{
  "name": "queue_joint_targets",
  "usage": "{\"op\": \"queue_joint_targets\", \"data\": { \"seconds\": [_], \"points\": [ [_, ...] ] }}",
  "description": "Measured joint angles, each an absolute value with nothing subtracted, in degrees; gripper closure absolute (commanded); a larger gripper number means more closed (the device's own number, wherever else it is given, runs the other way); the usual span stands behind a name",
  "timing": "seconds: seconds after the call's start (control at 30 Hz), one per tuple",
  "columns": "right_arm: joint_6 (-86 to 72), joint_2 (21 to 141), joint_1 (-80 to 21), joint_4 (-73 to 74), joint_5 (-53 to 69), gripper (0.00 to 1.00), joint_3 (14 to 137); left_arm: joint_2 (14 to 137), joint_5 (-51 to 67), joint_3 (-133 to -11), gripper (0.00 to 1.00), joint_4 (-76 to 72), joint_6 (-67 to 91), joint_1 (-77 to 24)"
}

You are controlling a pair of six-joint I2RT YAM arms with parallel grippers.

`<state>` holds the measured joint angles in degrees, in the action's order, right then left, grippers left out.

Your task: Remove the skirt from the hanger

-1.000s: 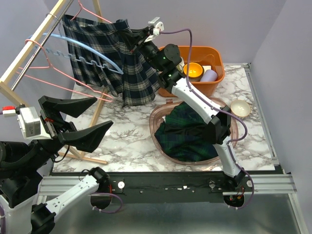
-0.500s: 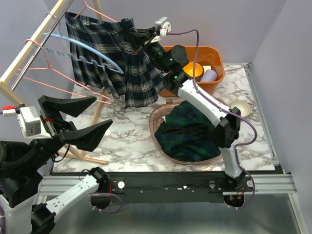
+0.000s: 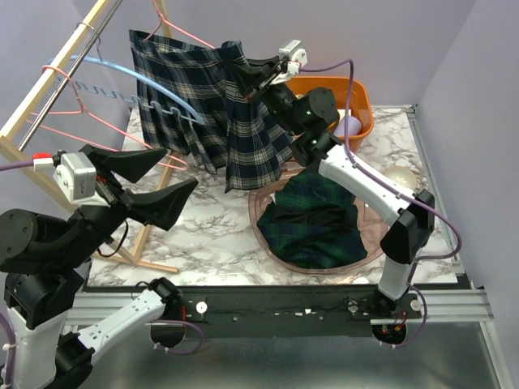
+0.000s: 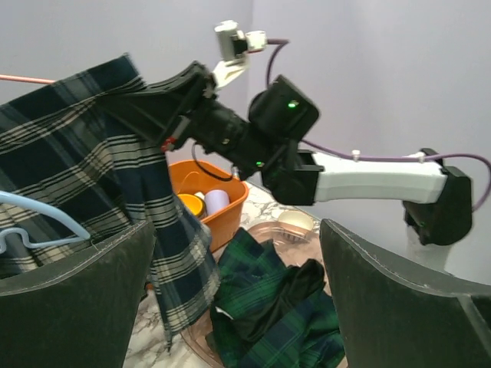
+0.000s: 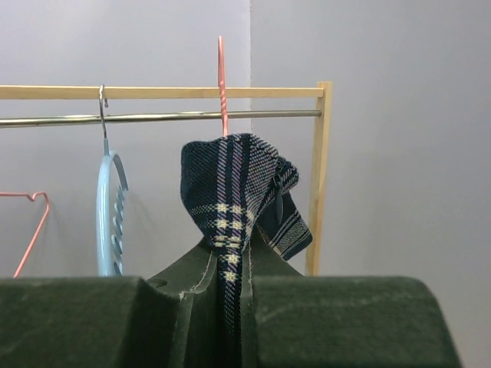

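Not much of the job can be called done yet, going by this. The plaid skirt (image 3: 215, 105) is up by the rack, on the pink hanger (image 3: 182, 31) whose hook is off the metal rail (image 5: 192, 117). One upper corner of it is pinched in the right gripper (image 3: 250, 81). In the right wrist view the cloth is seen clamped tight between the closed fingers (image 5: 192, 284), with a bunched fold sticking up above them. That corner is held out to the right of the hanger, so the fabric is stretched between the two, and the rest hangs down in pleats over the table.

The left gripper (image 3: 180, 170) is spread wide with nothing in it, held up high and well apart from the skirt. It's just pointed that way.

So what's left is basically everything that counts: the skirt has to be slid or lifted clear of the hanger and then set down somewhere. A pink basin (image 3: 263, 188) with a dark green garment (image 3: 316, 219) in it sits just below, which is probably the drop spot, but that's a guess.

Stuff that can't be made out:
- How the skirt is attached to the hanger. Clips, or just draped? No view shows that.
- Its left edge, which is partly covered by the blue hanger (image 3: 154, 85).
- How much of the waistband is already off, since it's hidden behind the right arm in the top view.
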<state>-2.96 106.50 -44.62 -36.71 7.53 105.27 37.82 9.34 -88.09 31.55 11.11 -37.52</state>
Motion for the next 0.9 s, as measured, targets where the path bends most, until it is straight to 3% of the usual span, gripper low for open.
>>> {"op": "queue_joint_targets", "data": {
  "seconds": [0.33, 0.57, 0.9],
  "points": [
    [3.11, 91.96, -44.62, -36.80, 4.25, 0.99, 92.62, 42.72, 3.81, -90.98, 0.04, 29.95, 11.05, -37.52],
    [5.76, 80.62, -44.62, -36.53, 3.90, 0.99, 83.18, 48.25, -3.09, -94.54, 0.12, 24.05, 11.38, -37.52],
    [9.10, 66.35, -44.60, -32.97, 4.58, 0.99, 74.28, 57.78, -4.05, -100.84, 0.16, 16.84, 13.63, -37.52]
  ]
}}
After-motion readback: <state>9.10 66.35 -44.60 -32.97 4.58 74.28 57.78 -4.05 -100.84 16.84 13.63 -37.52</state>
